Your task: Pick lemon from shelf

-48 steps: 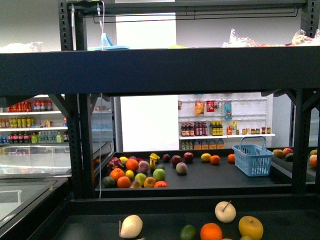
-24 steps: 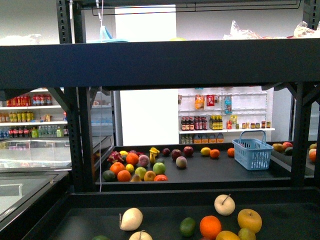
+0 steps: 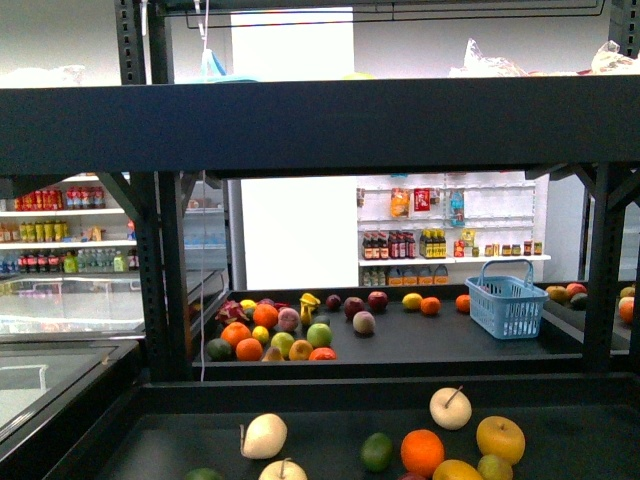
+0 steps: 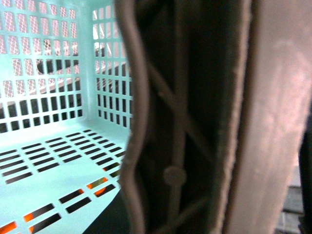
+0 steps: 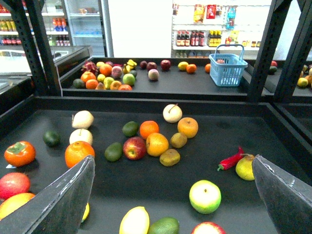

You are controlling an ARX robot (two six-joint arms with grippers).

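Observation:
The lemon (image 5: 135, 221), bright yellow and oval, lies on the near deck of the black shelf (image 5: 219, 141), next to a green avocado (image 5: 164, 226). My right gripper (image 5: 171, 201) is open and empty above that deck, with the lemon between its grey fingers (image 5: 58, 200), nearer this one. The lemon and both arms are out of the front view, where the shelf (image 3: 320, 120) fills the frame. My left gripper (image 4: 195, 185) is shut on the pale green basket (image 4: 48, 161), seen very close. Orange fruit shows through the basket's floor slots.
Around the lemon lie a green-white apple (image 5: 204, 196), a red chili (image 5: 231, 159), oranges, apples and kiwis. A blue basket (image 5: 227, 68) and more fruit sit on the far deck. Black uprights (image 3: 160, 280) flank the opening. White shelves of bottles (image 3: 450, 262) stand behind.
The front view has dropped slightly, so more of the near deck's fruit shows at its lower edge. Nothing on the decks has moved.

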